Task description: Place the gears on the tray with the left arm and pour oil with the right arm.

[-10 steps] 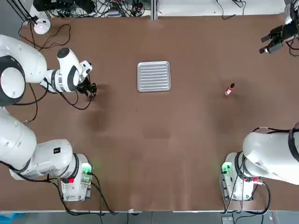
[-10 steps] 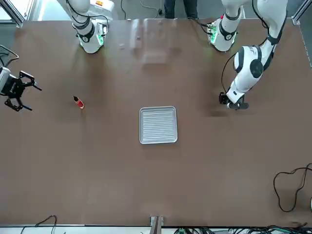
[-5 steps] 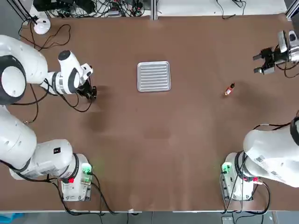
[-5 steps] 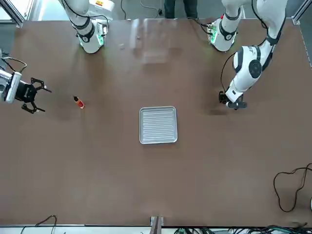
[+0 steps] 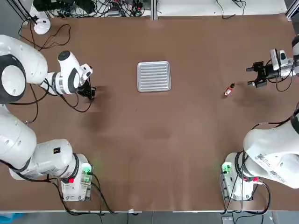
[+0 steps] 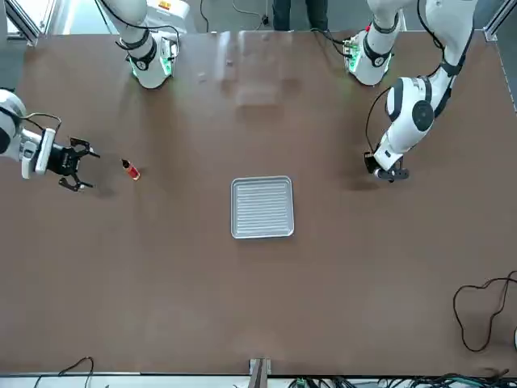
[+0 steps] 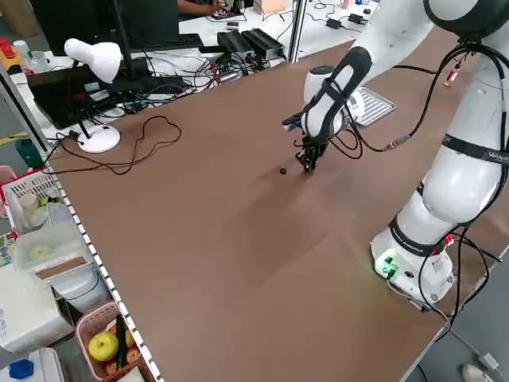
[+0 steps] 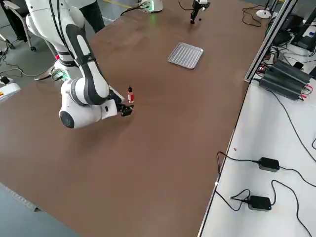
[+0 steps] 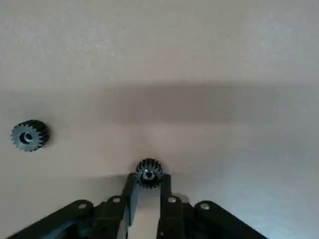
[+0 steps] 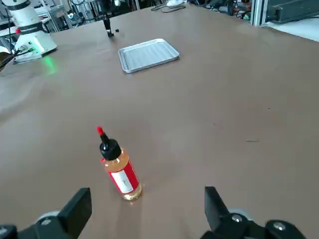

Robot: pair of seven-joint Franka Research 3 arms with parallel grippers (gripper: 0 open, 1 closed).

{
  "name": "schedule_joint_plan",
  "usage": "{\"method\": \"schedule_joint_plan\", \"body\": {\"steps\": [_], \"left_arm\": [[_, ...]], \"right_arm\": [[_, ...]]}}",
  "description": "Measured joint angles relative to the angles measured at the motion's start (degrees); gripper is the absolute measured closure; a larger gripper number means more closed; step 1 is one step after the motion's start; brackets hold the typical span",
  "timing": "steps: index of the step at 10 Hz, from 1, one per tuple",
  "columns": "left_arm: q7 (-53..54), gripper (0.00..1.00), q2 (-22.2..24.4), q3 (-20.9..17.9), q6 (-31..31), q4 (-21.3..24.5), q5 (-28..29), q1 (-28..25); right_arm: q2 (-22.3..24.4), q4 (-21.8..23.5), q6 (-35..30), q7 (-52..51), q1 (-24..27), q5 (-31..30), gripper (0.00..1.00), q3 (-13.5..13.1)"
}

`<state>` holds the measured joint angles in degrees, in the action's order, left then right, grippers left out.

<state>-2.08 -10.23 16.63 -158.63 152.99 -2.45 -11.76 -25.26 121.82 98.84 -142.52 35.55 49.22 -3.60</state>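
Gear clamped between the left gripper fingertips at table level, well off the tray, which lies at 3 o'clock from that gripper in the top view. Second gear loose beside it. Right gripper, jaws wide apart and empty; oil bottle stands upright near it, at about 8 o'clock. Right arm plainly nearer the bottle.

Left pincer clamped a gear; right pincer neared the oil bottle.
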Motion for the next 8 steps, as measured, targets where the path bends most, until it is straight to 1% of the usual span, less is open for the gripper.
{"method": "schedule_joint_plan", "body": {"steps": [2, 4, 5, 6, 8], "left_arm": [[0.0, 0.78, 0.0, 0.04, -0.05, -0.09, 0.0, 0.01], [-1.23, 0.78, 0.01, 0.06, -0.27, -1.18, 0.0, 0.03], [-3.29, 0.78, 0.02, 0.48, 0.04, -2.99, 0.0, 0.05], [-6.31, 0.78, 0.03, 1.9, 2.35, -6.05, 0.0, 0.1], [-13.9, 0.78, -0.01, 6.26, 9.13, -14.14, 0.0, 0.72]], "right_arm": [[-3.45, -0.02, -0.14, -5.89, 0.25, 0.18, 0.0, 0.01], [-5.82, -0.06, -1.82, -12.05, 0.27, 0.24, 0.0, 0.09], [-6.48, -0.11, -2.66, -13.98, 0.27, 0.24, 0.0, 0.15], [-7.15, -0.15, -3.52, -14.38, 0.27, 0.24, 0.0, 0.23], [-9.44, -0.22, -4.29, -15.05, 0.27, 0.24, 0.0, 0.44]]}}
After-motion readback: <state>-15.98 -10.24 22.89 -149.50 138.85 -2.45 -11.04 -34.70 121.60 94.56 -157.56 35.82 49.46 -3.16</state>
